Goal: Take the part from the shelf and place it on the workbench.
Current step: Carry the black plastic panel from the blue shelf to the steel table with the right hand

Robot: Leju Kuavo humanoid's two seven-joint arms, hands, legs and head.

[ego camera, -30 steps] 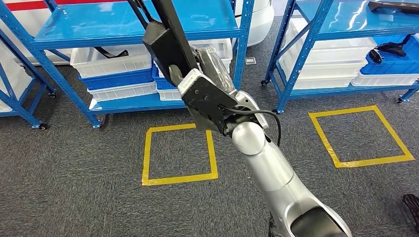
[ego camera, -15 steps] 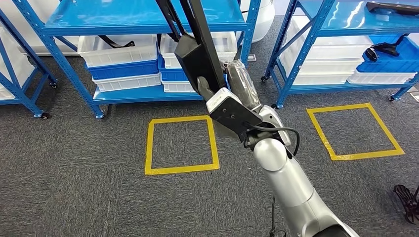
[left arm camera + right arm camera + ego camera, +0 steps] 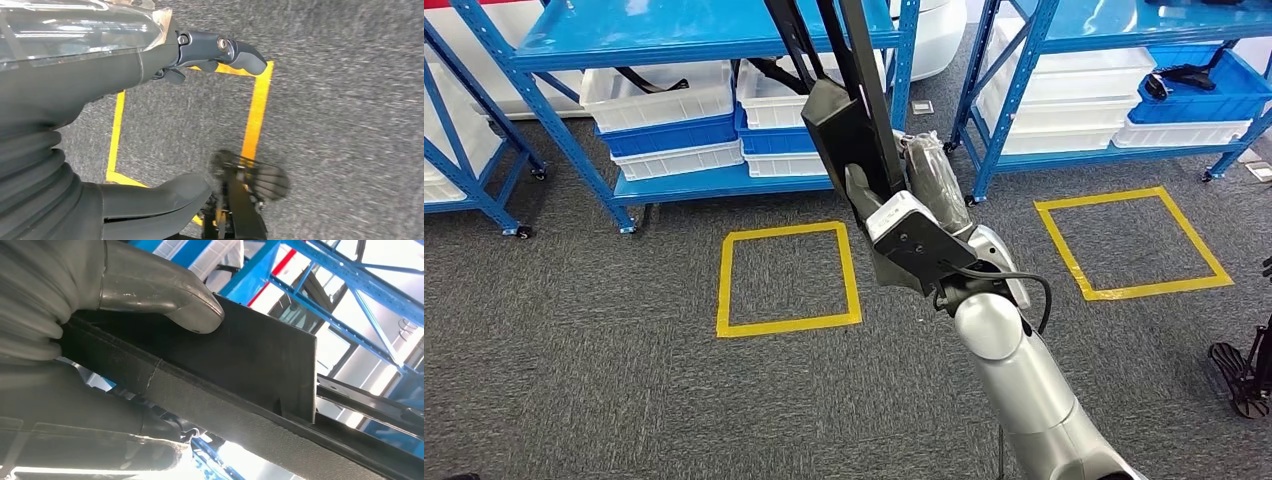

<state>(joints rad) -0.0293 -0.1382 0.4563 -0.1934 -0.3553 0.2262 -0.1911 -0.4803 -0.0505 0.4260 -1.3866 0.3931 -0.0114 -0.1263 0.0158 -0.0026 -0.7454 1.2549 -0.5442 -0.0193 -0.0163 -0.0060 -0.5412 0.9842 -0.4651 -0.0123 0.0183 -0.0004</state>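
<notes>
Right hand [image 3: 894, 190] clamped on long black part [image 3: 849, 120], raised in front of blue shelf [image 3: 684, 45]; yellow floor square [image 3: 789, 278] just left below hand. Left hand [image 3: 100, 90] over carpet, fingers [image 3: 240, 52] curled, nothing clearly held; can't tell.

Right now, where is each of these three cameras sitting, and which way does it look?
Head view: high on the body, looking down at carpet, blue shelves; right arm raises the black part.
Left wrist view: behind the left robot hand, facing floor and yellow tape square.
Right wrist view: behind the right robot hand, gripping the part, facing up.
Shared: part, yellow tape.
</notes>
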